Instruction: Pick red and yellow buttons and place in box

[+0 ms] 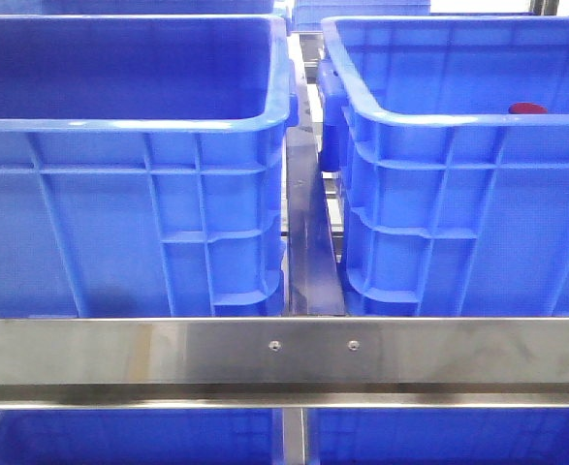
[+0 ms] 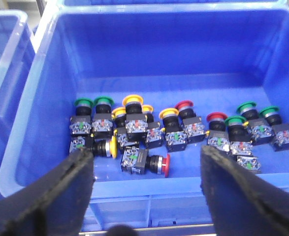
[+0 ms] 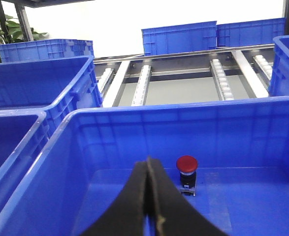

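A: Left gripper is hanging over the supply crate with its fingers spread wide and nothing between them. Below it sits a whole cluster of push buttons on the crate floor.

B: What colours are down there?

A: Green caps at both ends of the row, yellow ones towards the middle, red ones beside them. One red-capped button lies tipped on its side just in front of the row, roughly between the fingers, and a yellow one lies on its side next to it.

B: And the other arm?

A: Right gripper is over the box, its fingers pressed together, pinching nothing that I can see. A single red button stands upright on the floor of that box, just beyond the fingertips.

B: So one delivered?

A: That's my reading — one red in the box, no yellow there as far as the right wrist view shows. From the front you catch only a sliver of red past the right crate's rim; neither arm shows there.

B: Plenty left, then.

A: Early days, I'd say — several reds and yellows wait among the greens, and they're packed tight, so the loose tipped ones look like the easier grabs.
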Action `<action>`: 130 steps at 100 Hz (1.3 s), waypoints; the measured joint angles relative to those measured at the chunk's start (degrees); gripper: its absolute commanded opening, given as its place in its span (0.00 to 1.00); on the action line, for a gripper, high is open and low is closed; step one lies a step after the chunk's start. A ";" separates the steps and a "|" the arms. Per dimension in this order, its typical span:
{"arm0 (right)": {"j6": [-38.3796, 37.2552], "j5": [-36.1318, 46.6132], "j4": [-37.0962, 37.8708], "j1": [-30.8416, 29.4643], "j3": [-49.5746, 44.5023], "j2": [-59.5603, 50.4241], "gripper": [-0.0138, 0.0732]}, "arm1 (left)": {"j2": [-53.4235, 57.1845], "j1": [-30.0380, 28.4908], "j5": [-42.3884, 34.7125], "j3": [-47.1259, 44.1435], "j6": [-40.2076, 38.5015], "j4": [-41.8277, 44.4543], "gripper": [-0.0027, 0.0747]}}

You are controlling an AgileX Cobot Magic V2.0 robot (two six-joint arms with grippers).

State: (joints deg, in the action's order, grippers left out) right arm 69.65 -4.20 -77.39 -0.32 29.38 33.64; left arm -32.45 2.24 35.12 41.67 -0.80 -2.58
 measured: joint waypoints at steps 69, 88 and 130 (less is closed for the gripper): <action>0.00 -0.58 0.00 0.00 0.00 0.00 0.08 | -45.68 0.00 10.13 30.66 0.10 0.95 0.63; 0.00 -0.67 0.00 0.00 0.00 0.00 0.08 | -54.70 0.00 10.50 35.38 0.10 2.58 0.63; 0.00 -0.67 0.00 0.00 0.00 0.00 0.08 | -65.10 0.00 8.69 36.28 0.10 2.58 0.63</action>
State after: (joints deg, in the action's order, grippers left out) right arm 69.65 -4.87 -77.39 -0.32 29.38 33.64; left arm -97.55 2.24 43.81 77.95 -0.69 0.00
